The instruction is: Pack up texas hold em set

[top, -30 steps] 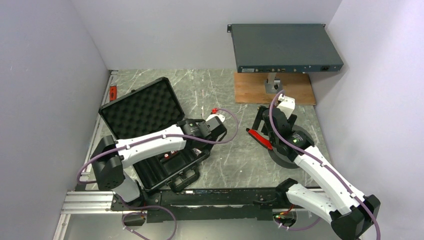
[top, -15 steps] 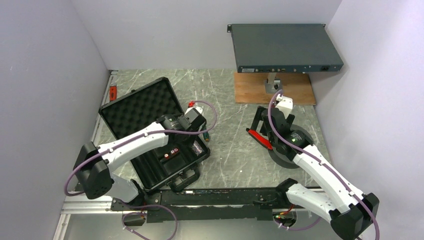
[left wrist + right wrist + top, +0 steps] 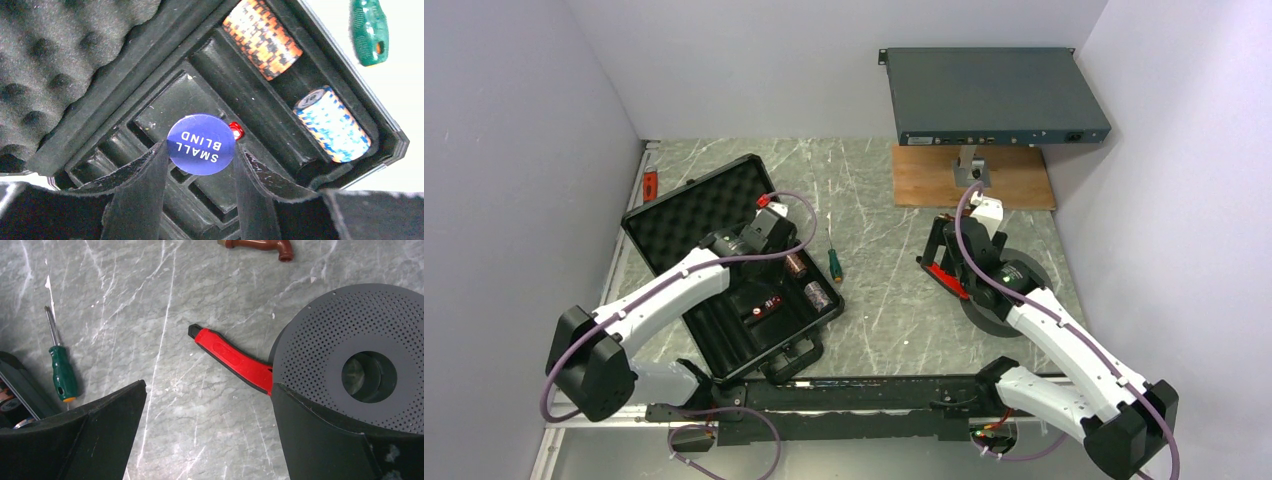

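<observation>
Your left gripper (image 3: 200,149) has its two fingers closed in on the blue round button (image 3: 201,144). They pinch it by its edges, with the face reading SMALL BLIND turned to your wrist camera. Right beneath it is the tray half of the black briefcase (image 3: 165,107). A tiny red die (image 3: 236,130) shows just beside the button's right edge, lying in one of the tray's compartments. Further out in that tray you have two chip stacks on their sides, in the grooves by the outer wall. The orange-and-black stack (image 3: 262,37) is nearer the hinge and the blue-and-white stack (image 3: 332,124) nearer the tray's front corner, the two apart from each other. The egg-crate foam lid (image 3: 50,60) stands open behind the tray. Just outside the case wall, the green-handled screwdriver (image 3: 369,30) lies on the table (image 3: 150,315), near the case but not touching it. Your right gripper (image 3: 207,385) has its fingers spread wide with nothing between them, hanging over the marble-patterned surface. Below it a red-handled tool (image 3: 232,360) lies flat, one end meeting the rim of the grey perforated disc (image 3: 350,365). Whether that end runs under the disc you cannot tell. A brown curved piece (image 3: 257,245) lies at the top edge of that view, well apart from the tool.
</observation>
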Action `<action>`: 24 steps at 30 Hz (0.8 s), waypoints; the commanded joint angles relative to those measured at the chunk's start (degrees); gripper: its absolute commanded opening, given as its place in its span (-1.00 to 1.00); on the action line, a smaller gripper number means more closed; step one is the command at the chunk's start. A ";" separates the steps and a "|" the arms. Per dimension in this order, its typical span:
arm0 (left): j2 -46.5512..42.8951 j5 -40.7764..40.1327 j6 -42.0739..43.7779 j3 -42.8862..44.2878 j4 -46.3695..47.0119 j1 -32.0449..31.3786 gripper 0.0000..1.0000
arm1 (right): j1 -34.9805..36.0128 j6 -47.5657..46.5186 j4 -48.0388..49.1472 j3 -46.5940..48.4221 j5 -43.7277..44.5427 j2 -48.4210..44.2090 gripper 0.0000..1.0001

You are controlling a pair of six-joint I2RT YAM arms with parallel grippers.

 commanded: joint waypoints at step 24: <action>0.68 5.60 -7.24 -12.25 12.04 12.81 -0.22 | -0.11 0.85 3.23 -1.44 -2.23 1.53 0.99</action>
